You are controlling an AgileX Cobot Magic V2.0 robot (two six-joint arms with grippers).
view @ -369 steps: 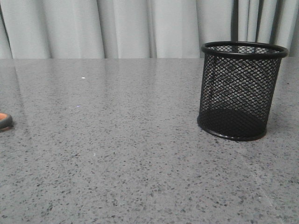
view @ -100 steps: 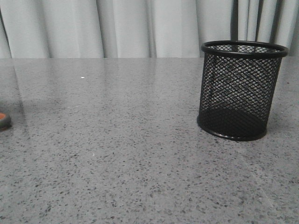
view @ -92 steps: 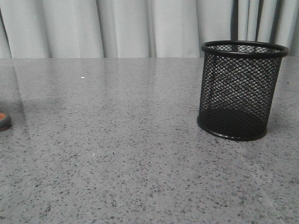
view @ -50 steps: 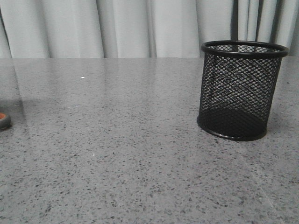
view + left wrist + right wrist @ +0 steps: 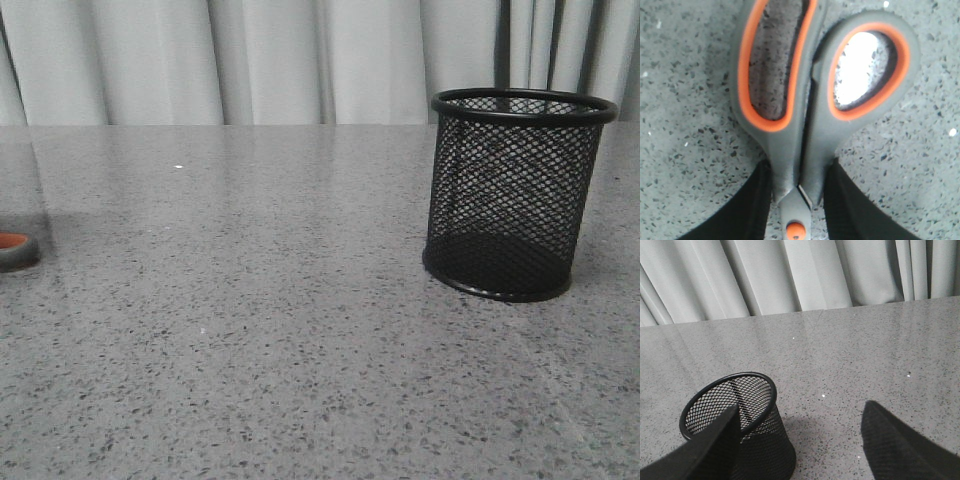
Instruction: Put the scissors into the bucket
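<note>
The scissors [image 5: 790,145] fill the left wrist view: grey handles with orange inlays, and an orange pivot dot at the frame's edge. They are at or just above the speckled grey table. My left gripper [image 5: 796,175] is shut on the scissors at the handles' neck, one black finger [image 5: 752,205] pressing each side. The blades are out of view. In the front view only one handle loop of the scissors [image 5: 15,250] shows, at the left edge. The bucket [image 5: 515,190] stands upright at the right. My right gripper [image 5: 801,407] is open and empty, above and beside the bucket [image 5: 760,445].
The grey speckled table [image 5: 280,330] stretches between the scissors and the bucket. Pale curtains [image 5: 250,60] hang behind the table's far edge. Neither arm shows in the front view.
In the front view, the scissors' handle loop at the left edge has shifted right and slightly up, so more of it shows. The bucket has not moved.
</note>
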